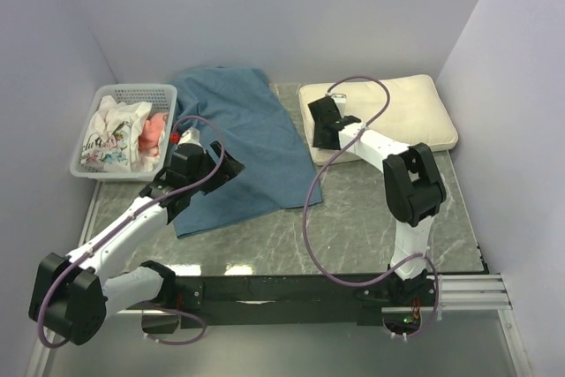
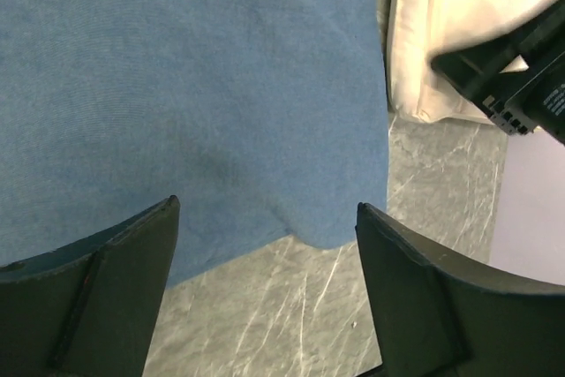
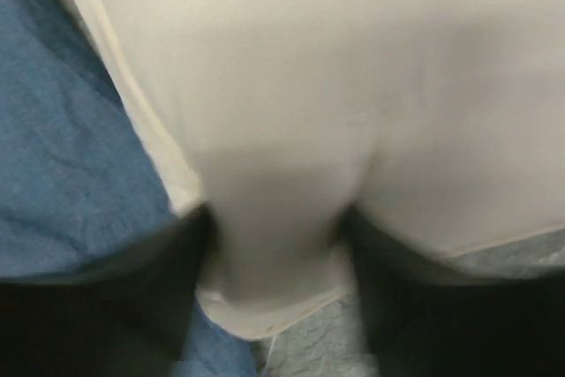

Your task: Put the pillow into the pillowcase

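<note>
Now, the right gripper (image 3: pixel 275 236) is on the pillow (image 1: pixel 397 108) — its jaws stand wide astride the near-left corner, the cream fabric bulging between the two dark fingers (image 3: pixel 132 306). Whether they are biting or merely straddling, the wrist view does not settle. A corner looks the sensible place to take it: the plump middle offers no fold to pinch, and a corner would lead the way into an opening. The pillow itself lies flat at the back right of the table (image 1: pixel 371 218), plain face up, its left edge just beside the pillowcase (image 1: pixel 238 130).

Over to the left gripper (image 2: pixel 267 218) — wide open, holding nothing, hovering over the near edge of that blue cloth, which lies wrinkled across the middle-left of the table, bare marble showing between the fingertips. Likely it is there to find the case's mouth and lift it, though no opening can be made out. A basket (image 1: pixel 132 90) of patterned cloths sits off to the left. By the look of it, nothing is inside the case yet.
</note>
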`<control>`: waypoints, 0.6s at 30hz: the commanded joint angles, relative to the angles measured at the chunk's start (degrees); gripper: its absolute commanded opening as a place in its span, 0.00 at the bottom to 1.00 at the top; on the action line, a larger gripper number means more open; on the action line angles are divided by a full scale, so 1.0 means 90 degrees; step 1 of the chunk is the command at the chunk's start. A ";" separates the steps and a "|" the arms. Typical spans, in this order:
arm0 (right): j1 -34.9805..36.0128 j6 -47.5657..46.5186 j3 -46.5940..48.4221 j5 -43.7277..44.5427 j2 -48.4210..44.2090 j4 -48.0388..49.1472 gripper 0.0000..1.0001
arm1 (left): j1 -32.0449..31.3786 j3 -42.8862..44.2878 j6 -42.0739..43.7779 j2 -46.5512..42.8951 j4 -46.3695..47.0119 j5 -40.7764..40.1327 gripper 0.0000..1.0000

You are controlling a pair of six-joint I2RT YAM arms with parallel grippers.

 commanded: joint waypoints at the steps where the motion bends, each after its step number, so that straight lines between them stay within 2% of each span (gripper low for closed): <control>1: 0.0043 -0.0104 -0.0073 0.0075 0.0054 -0.0198 0.24 | -0.0052 0.0494 0.0014 0.0273 0.0497 0.0066 0.84; 3: 0.0034 -0.0046 -0.0307 -0.0235 -0.0257 -0.0169 0.00 | -0.0062 0.0563 -0.0025 0.0497 0.0605 0.0125 0.82; 7: 0.0111 0.0159 -0.0746 -0.0794 -0.1592 -0.0071 0.00 | -0.0198 0.0942 -0.0006 0.0986 0.0888 0.0388 0.81; 10: 0.0374 0.0326 -0.0952 -0.0931 -0.2510 -0.0178 0.00 | -0.0471 0.1255 0.0180 0.1240 0.1044 0.0467 0.88; 13: 0.1036 0.0540 -0.1332 -0.0532 -0.3273 -0.0149 0.00 | -0.0716 0.1383 0.0200 0.1367 0.1454 0.0643 0.95; 18: 0.1791 0.1145 -0.2201 -0.0130 -0.3969 0.0250 0.00 | -0.1281 0.1715 -0.0015 0.1844 0.1611 0.0429 0.99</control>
